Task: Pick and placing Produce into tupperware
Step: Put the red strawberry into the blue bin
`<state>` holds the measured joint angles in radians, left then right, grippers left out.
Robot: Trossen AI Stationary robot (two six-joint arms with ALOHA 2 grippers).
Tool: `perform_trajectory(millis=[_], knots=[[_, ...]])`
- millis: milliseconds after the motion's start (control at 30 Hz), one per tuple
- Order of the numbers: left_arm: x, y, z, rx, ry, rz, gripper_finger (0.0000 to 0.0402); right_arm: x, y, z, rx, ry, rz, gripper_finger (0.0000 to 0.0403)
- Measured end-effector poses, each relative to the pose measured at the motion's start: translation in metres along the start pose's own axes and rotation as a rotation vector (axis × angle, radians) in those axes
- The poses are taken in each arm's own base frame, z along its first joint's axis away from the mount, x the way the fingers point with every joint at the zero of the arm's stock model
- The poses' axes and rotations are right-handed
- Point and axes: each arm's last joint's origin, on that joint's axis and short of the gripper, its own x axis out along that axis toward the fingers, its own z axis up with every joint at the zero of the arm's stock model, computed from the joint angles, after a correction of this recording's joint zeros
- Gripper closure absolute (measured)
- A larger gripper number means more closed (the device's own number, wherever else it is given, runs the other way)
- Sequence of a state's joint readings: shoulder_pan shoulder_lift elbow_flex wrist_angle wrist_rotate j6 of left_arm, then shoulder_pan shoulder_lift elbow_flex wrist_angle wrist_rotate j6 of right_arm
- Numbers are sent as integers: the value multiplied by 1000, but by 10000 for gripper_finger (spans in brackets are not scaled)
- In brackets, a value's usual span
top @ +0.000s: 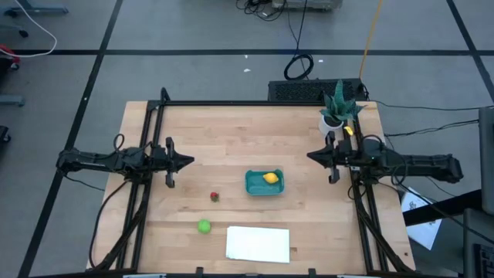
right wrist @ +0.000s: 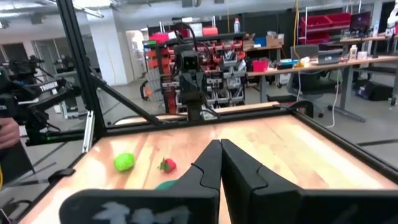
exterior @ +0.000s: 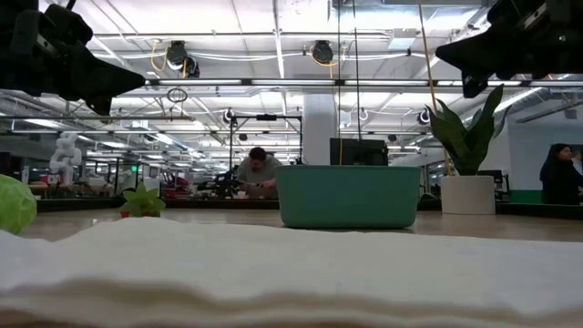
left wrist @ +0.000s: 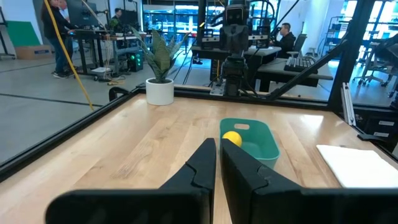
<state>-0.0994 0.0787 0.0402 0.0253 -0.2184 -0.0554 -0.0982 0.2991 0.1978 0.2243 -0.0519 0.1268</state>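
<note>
The teal tub (top: 265, 183) stands on the table's middle, and the yellow lemon (top: 270, 177) lies inside it; both also show in the left wrist view, tub (left wrist: 256, 140) and lemon (left wrist: 232, 138). The small dark red fruit (top: 214, 196) lies on the wood left of the tub. The green ball (top: 204, 225) lies nearer the front edge. My left gripper (top: 189, 161) is shut and empty at the table's left, above the wood. My right gripper (top: 310, 156) is shut and empty at the right, level with it.
A flat white sheet (top: 258, 243) lies at the front edge, right of the green ball. A potted plant (top: 336, 108) stands at the far right corner, close behind my right arm. A black frame (top: 255, 103) borders the table. People are in the room beyond.
</note>
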Motion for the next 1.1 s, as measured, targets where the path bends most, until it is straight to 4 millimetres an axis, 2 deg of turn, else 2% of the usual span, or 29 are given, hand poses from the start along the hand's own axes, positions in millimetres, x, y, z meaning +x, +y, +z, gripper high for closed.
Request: perform_trajectory(millis=[567, 1100], knots=[[0, -1, -7, 92, 69, -61, 376, 6, -2, -8, -89, 76, -32, 403], [0, -2, 6, 71, -61, -64, 376, 6, -2, -8, -106, 75, -31, 403]])
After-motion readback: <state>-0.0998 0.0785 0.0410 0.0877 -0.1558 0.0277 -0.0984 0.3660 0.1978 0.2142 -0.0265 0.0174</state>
